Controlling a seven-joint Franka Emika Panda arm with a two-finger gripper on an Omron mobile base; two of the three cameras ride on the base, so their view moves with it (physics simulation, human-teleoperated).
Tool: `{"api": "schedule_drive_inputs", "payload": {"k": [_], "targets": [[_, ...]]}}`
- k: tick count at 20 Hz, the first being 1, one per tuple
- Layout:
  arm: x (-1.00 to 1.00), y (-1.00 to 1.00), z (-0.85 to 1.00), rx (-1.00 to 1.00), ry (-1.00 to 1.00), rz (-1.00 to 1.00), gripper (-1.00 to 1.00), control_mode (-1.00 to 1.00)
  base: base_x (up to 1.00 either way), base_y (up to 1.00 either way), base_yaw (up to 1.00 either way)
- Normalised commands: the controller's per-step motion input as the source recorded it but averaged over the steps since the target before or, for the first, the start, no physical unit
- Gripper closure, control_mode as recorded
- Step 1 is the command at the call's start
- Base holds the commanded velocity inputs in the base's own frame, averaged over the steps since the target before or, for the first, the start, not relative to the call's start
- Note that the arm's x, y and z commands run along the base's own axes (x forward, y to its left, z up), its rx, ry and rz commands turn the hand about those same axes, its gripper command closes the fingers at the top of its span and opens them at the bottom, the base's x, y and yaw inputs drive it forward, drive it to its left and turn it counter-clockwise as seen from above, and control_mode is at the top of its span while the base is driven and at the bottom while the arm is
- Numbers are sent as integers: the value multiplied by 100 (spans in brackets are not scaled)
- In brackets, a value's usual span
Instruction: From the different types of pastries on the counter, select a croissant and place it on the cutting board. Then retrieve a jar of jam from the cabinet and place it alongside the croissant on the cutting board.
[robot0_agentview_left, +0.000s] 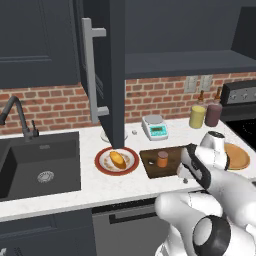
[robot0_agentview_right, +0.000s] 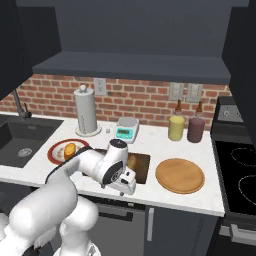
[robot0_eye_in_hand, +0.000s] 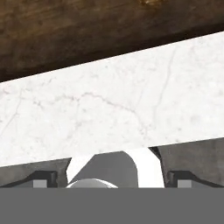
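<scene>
A: Where is the small orange-brown cylindrical jar of jam with the darker lid (robot0_agentview_left: 162, 159) seen?

B: It is seen standing upright on the dark brown rectangular wooden cutting board (robot0_agentview_left: 151, 167), toward the middle of it, in the left base view. The board lies on the white, lightly marbled stone counter (robot0_agentview_left: 90, 186), and its dark grain is also met along the top of the hand view (robot0_eye_in_hand: 87, 30), with the white stone below it.

A: And the slim brown croissant?

B: It cannot be made out; much of the board is covered by the white arm in both base views.

A: What of the other pastry?

B: The plump golden-yellow oval bun (robot0_agentview_left: 117, 159) is found on a round white plate with a red rim (robot0_agentview_left: 103, 165), just left of the board and apart from it. The same bun (robot0_agentview_right: 70, 149) is seen from the right side as well.

A: How is the claw held?

B: The gripper (robot0_agentview_left: 183, 175) is placed low in front of the board, over the counter's front edge. Its fingers are wide apart; they are seen at the bottom of the hand view.

A: What is shown of the cabinet?

B: The dark charcoal-blue wall cabinet door (robot0_agentview_left: 112, 70) is swung open, its long grey vertical bar handle (robot0_agentview_left: 89, 75) facing left. A round light-tan wooden plate (robot0_agentview_right: 180, 175) is set right of the board, and a yellow bottle (robot0_agentview_right: 176, 127) and a dark maroon bottle (robot0_agentview_right: 196, 129) are stood together by the brick wall.
</scene>
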Motion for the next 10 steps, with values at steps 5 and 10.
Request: {"api": "schedule_drive_inputs", "payload": {"k": [5,10], "targets": [[-100,38,-44,-11,-31,0,-100,-100,0,0,0],[-100,31,-35,-7,-26,0,-100,-100,0,0,0]]}}
